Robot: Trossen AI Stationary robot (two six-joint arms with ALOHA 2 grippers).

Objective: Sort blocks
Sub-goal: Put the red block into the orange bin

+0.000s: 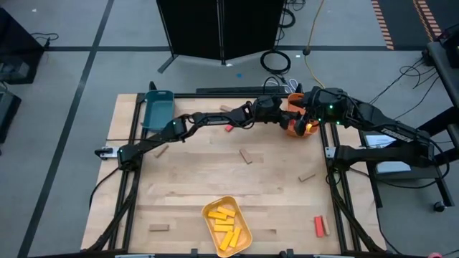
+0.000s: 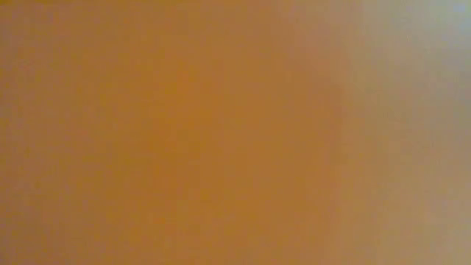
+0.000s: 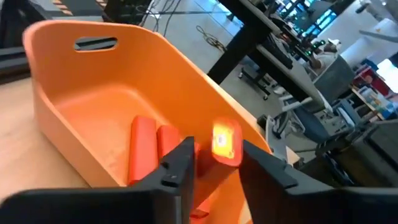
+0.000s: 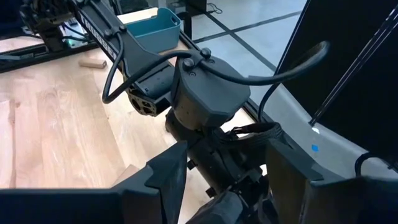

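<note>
Orange tray (image 3: 93,93) smooth plastic (matt); table (image 1: 215,179) pale wood.

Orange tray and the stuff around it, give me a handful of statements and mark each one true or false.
1. The left gripper is above the orange tray. True.
2. The orange tray holds yellow blocks. False: red blocks lie in it; the yellow blocks are in the yellow tray.
3. The teal tray sits at the table's far left corner. True.
4. Every red block is already in a tray. False: one red block lies on the table near the right front corner, another under the left arm.
5. The right gripper is beside the orange tray, jaws apart. True.
</note>
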